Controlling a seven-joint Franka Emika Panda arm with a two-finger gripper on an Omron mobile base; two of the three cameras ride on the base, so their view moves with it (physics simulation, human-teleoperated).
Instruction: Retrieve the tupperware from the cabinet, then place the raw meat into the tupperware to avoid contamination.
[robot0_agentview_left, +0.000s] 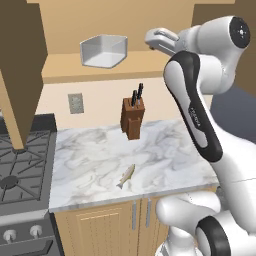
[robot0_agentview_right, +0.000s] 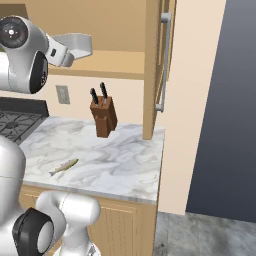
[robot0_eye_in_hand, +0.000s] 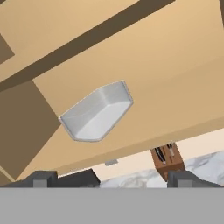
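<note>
On the near part of the marble counter (robot0_agentview_left: 100, 165) lies the raw meat (robot0_agentview_left: 126, 176), a small thin fish. It lies flat, close to the front edge, with bare stone all around it. Nothing touches it. It is not in any tub yet, so that part of the job is not done.

Farther back on the counter stands the knife block (robot0_agentview_left: 133, 118), brown, with dark handles poking out of the top. It is well apart from the fish. To the left of the counter is the stove (robot0_agentview_left: 20, 165).

Up above, the cabinet (robot0_agentview_left: 20, 75) is open. Its doors are swung out to the sides, so the way in is already clear. Inside, on the shelf (robot0_agentview_left: 65, 72), sits the tupperware (robot0_agentview_left: 104, 51). It is a white tub, standing the right way up, and it looks to have nothing in it. It rests on the shelf and is not lifted.

The gripper (robot0_agentview_left: 155, 40) is up high, at the shelf, just to the right of the tub. Its fingers (robot0_eye_in_hand: 43, 179) are spread wide apart and hold nothing. They are near the tub but not around it.

So I think the job is only starting. The doors are open. What is left is to grab the tub, bring it down to the counter, then pick up the fish and put it inside.
</note>
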